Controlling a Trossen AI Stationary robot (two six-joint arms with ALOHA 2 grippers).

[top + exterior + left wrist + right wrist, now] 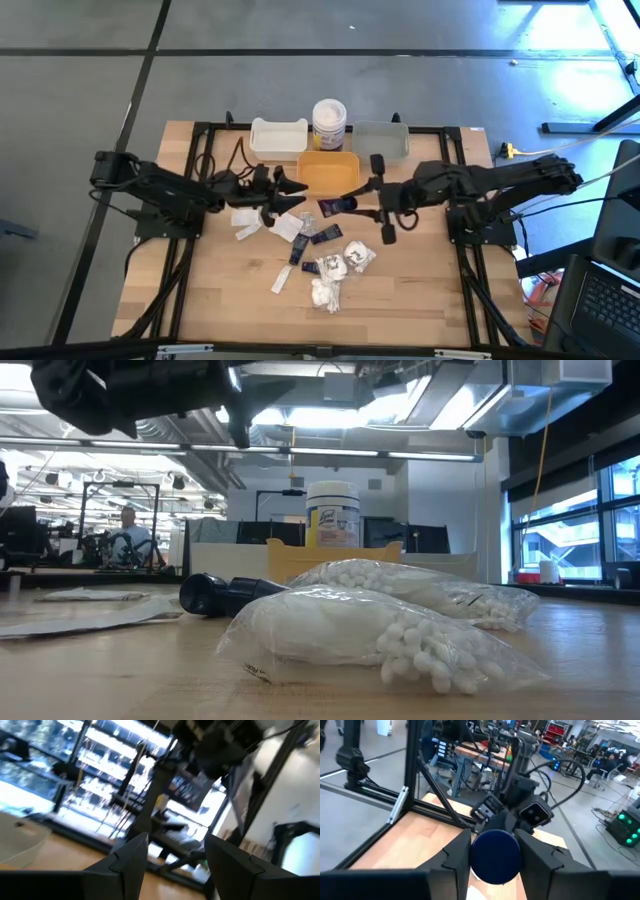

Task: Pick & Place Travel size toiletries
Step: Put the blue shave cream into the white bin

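The right gripper (495,857) has its two dark fingers clamped on a small dark-blue round-capped tube (495,857), held raised over the middle of the table, just in front of the yellow rectangular tray (328,171); the tube looks light and rigid, smooth enough to slip, so a hold across its body, as here, seems sound. The left gripper (172,855) hangs close opposite with its fingers apart and nothing between them.

Below both lie the rest of the toiletries on the pale wooden table (420,290): a few dark tubes, flat white sachets (247,218) that are thin and will likely need pinching at an edge, and clear bags of white cotton pieces (385,635), soft, light and crinkly, best taken by a fold of the wrap.

At the far edge stand a white rectangular tray (278,136), the yellow one and a grey one (383,140), with a white jar with a yellow label (329,124) between them; no item shows inside any tray from above.
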